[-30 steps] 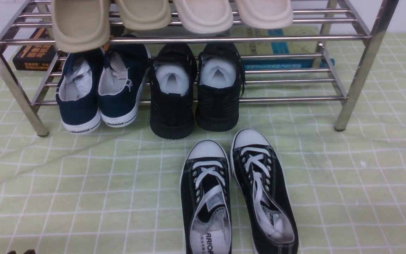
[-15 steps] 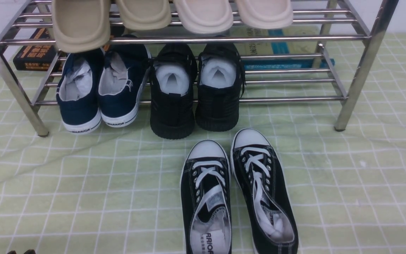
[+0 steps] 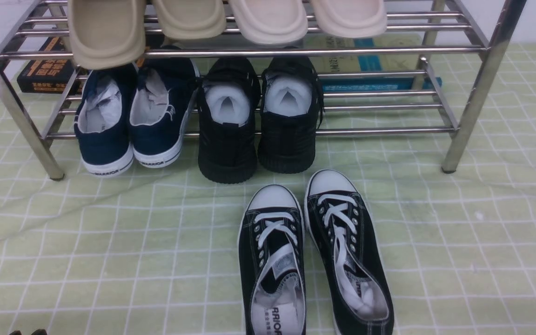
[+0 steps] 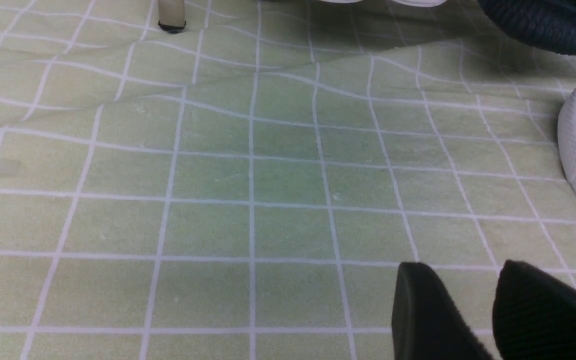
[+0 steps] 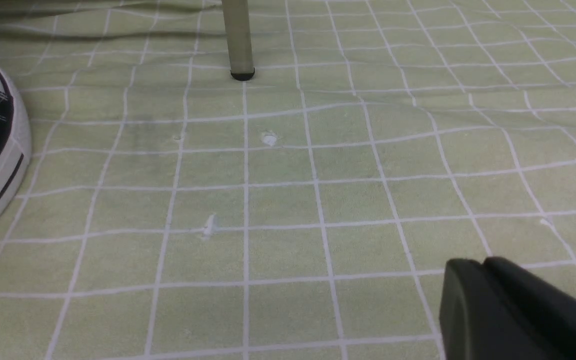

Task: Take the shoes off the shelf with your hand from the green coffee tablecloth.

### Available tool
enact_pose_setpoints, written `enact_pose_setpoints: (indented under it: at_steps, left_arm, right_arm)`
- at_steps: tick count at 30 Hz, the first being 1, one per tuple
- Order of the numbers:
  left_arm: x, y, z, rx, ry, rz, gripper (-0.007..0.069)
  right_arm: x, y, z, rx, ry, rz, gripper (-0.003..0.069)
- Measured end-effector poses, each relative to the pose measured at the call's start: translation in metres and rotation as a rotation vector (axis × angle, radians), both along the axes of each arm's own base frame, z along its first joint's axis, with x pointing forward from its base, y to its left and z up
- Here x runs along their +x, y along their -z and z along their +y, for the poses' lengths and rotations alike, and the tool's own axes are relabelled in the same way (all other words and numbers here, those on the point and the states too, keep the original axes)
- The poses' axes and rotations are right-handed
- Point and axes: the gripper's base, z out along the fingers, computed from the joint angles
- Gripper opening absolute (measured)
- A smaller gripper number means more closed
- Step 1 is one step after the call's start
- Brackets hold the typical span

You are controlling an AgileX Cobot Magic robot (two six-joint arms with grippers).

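R hand (image 5: 485, 267) left front view; it's shut. L hand (image 4: 473, 280) bit apart. Swinging back could bump shoes (image 3: 314, 251).

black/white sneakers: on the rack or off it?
Off. Both shoes lie side by side on the green tablecloth in front of the shelf, toes toward it. Neither touches its bars.

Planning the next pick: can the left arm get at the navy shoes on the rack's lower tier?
Probably yes: the navy shoes have heels sticking out over bare green cloth, though slippers overhang them from above.
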Motion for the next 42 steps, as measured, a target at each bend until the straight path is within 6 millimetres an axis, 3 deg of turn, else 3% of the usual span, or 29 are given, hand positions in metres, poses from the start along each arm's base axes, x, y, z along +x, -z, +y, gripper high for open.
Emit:
enact_pose_setpoints:
  at_steps: [42]
  left_arm:
    - [0.0000, 0.0000, 0.0000, 0.000, 0.000, 0.000, 0.0242]
  right_arm:
    - [0.0000, 0.0000, 0.0000, 0.001, 0.000, 0.000, 0.0099]
